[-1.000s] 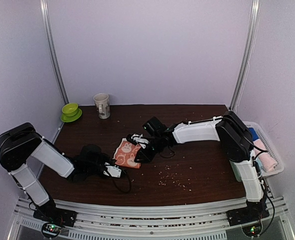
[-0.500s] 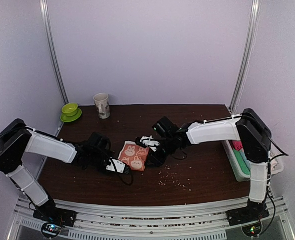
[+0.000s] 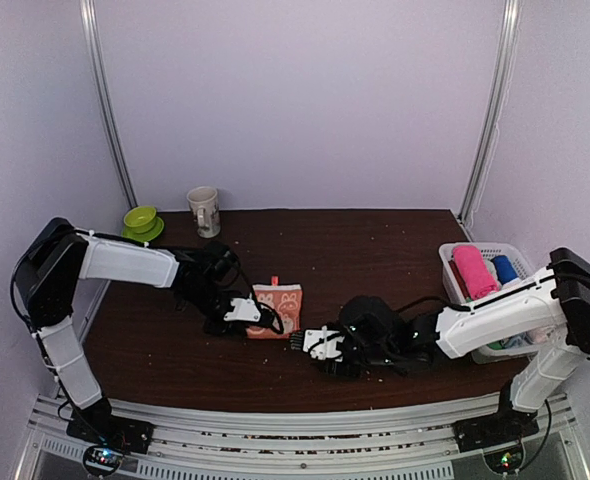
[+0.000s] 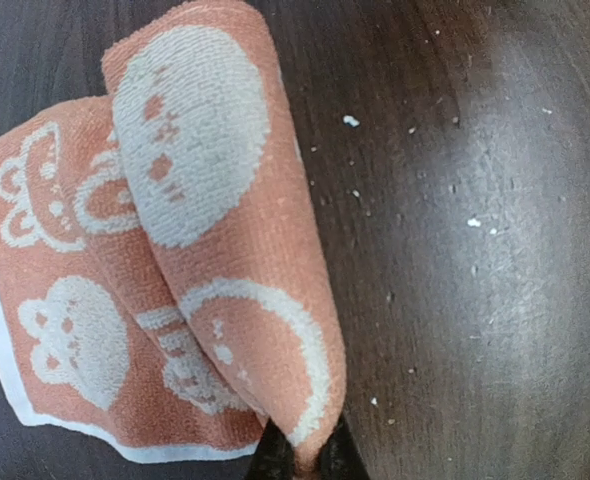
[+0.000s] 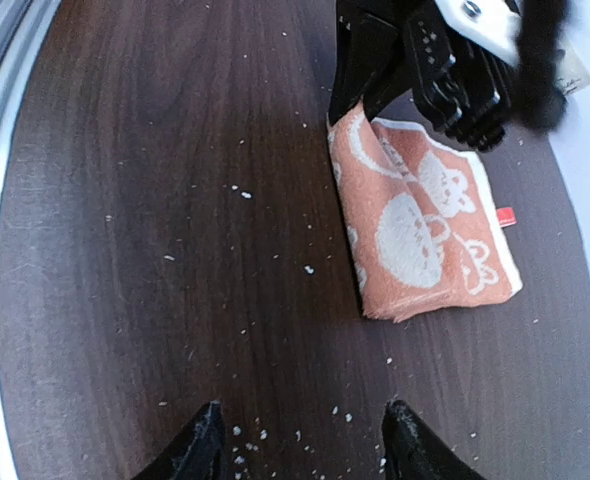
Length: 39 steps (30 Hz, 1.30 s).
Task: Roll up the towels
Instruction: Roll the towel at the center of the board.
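The orange-peach towel [image 3: 280, 305] with white bunny faces lies partly folded near the middle of the table. My left gripper [image 3: 263, 320] is shut on its near left edge. In the left wrist view a fold of the towel [image 4: 215, 250] rises from between the black fingertips of the left gripper [image 4: 305, 462]. My right gripper [image 3: 297, 341] stands open just in front of the towel, not touching it. In the right wrist view the right gripper [image 5: 303, 445] holds nothing, with the towel [image 5: 415, 230] and the left gripper [image 5: 353, 100] beyond it.
A white basket [image 3: 444, 258] at the right edge holds a bright pink roll [image 3: 472, 270] and a blue roll [image 3: 505, 268]. A mug [image 3: 204, 211] and a green bowl on a saucer [image 3: 141, 222] stand at the back left. Crumbs [image 3: 377, 376] dot the near table.
My right gripper let go of the towel, opened and drew back toward the near edge. My left gripper turned and kept hold of the towel's edge.
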Motion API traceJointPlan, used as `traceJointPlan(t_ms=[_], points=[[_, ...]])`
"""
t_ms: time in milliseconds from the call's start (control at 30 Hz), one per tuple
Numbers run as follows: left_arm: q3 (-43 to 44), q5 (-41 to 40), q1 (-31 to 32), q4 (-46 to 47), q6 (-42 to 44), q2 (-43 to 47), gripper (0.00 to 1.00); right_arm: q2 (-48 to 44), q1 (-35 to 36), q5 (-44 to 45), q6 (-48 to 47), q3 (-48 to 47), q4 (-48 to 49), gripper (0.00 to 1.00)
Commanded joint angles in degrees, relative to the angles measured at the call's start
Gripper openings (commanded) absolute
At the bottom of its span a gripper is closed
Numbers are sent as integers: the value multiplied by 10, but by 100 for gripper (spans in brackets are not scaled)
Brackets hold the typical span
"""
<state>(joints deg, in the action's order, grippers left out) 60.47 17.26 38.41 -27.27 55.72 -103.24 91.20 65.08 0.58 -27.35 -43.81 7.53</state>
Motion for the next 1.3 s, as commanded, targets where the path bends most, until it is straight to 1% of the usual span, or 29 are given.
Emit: traceJointPlan(t_ms=[0, 100, 200, 400, 533, 600, 700, 800, 900, 1000, 1200, 1233, 1267], points=[[24, 50, -4, -163, -8, -50, 0, 56, 31, 148, -78, -33, 85, 54], [43, 58, -10, -188, 0, -68, 0, 124, 48, 206, -104, -82, 75, 54], [59, 60, -16, -206, 4, -84, 0, 179, 58, 246, -127, -121, 81, 54], [76, 62, -21, -229, 14, -104, 0, 246, 60, 295, -154, -170, 92, 56], [82, 63, -21, -238, 22, -112, 0, 268, 60, 300, -155, -189, 81, 56], [86, 63, -22, -244, 25, -117, 0, 277, 59, 300, -175, -199, 72, 56], [89, 61, -22, -248, 27, -121, 0, 286, 55, 285, -170, -216, 40, 55], [88, 56, -24, -248, 28, -121, 0, 289, 45, 245, -141, -236, -13, 49], [87, 53, -27, -247, 28, -123, 0, 290, 36, 198, -114, -260, -71, 29], [87, 50, -29, -243, 26, -122, 0, 292, 29, 168, -93, -275, -104, 18], [77, 49, -31, -223, 23, -103, 0, 302, 20, 153, -69, -289, -138, 10], [73, 46, -31, -216, 22, -95, 3, 303, 19, 147, -65, -292, -143, 9], [68, 45, -33, -207, 19, -85, 14, 303, 18, 140, -58, -296, -150, 8]])
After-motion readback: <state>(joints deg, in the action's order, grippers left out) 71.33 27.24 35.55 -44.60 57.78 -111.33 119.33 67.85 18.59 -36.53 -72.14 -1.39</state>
